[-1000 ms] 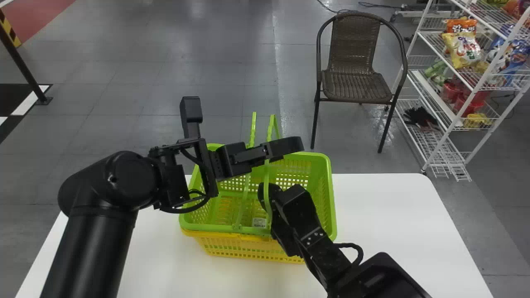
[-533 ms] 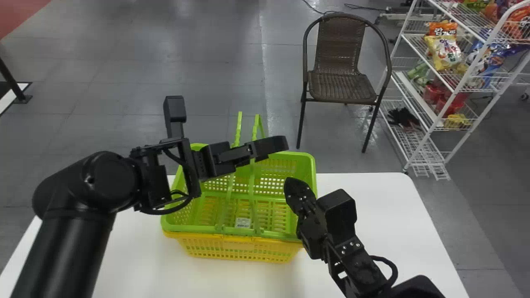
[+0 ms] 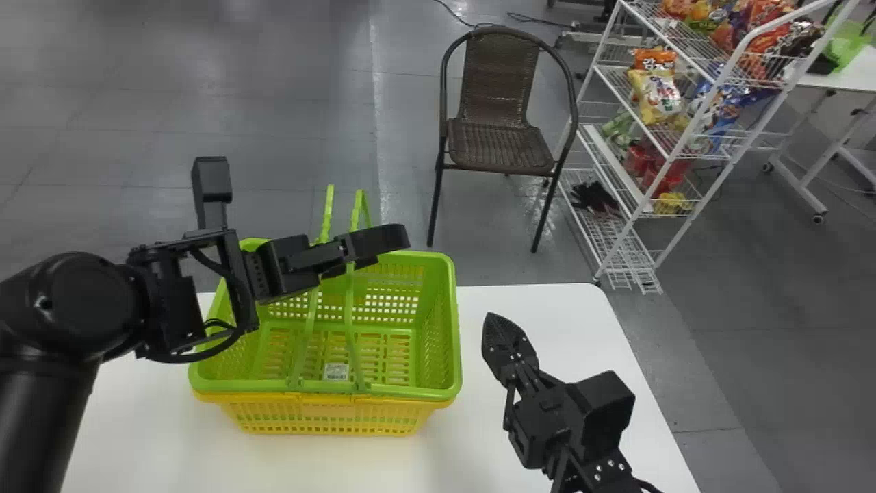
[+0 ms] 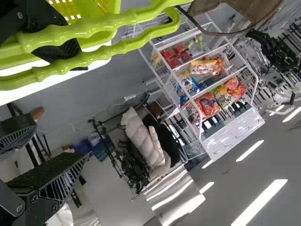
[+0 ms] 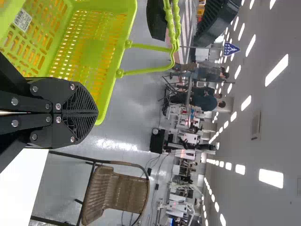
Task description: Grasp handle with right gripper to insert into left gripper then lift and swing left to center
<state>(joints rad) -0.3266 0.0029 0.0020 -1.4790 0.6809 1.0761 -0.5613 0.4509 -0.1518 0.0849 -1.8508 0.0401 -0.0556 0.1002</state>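
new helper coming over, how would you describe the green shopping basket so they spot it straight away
Find the white table with a wicker chair beyond it. On it, the green shopping basket stands with its handles raised, stacked on top of the yellow basket.

There is room to pass over the table (image 3: 472, 445) between the green basket (image 3: 443, 329) and the right gripper (image 3: 495, 323). Above the basket, its raised handles (image 3: 327, 212) (both of them) and the left gripper (image 3: 308, 200) block passage.

The white label (image 3: 335, 371) inside the green basket (image 3: 441, 329) has print too small to read. The orange bag (image 3: 653, 60) on the far-right rack (image 3: 616, 169) bears bold lettering. The blue sign (image 5: 230, 49) displays a white pictogram.
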